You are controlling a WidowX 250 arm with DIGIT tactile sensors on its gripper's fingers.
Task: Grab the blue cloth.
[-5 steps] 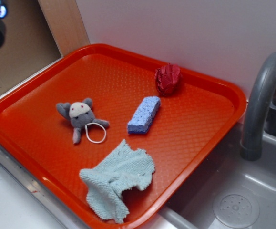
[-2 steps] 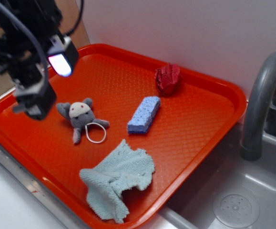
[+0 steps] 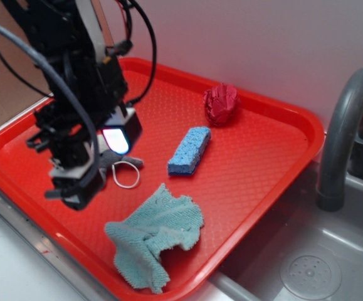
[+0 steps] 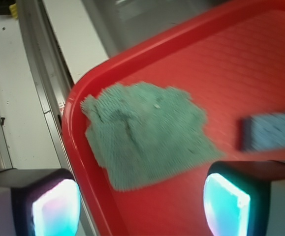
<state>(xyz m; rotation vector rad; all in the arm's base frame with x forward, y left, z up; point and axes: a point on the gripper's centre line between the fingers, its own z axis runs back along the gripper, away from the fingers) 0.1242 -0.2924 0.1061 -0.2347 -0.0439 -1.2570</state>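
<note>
Now the gripper (image 3: 74, 188) is hanging over the red tray's (image 3: 275, 163) left side with its jaws spread wide and empty, hiding most of a grey plush toy (image 3: 115, 164). Beside it, the blue cloth (image 3: 153, 241) is lying crumpled against the tray's near edge, and a blue sponge (image 3: 189, 150) is sitting mid-tray.

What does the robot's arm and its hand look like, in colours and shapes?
The arm is black, built of blocky segments, with black cables looping along it. The hand is black too. In the wrist view its two fingers are dark blocks with rounded, glowing pale cyan-white pads.
</note>
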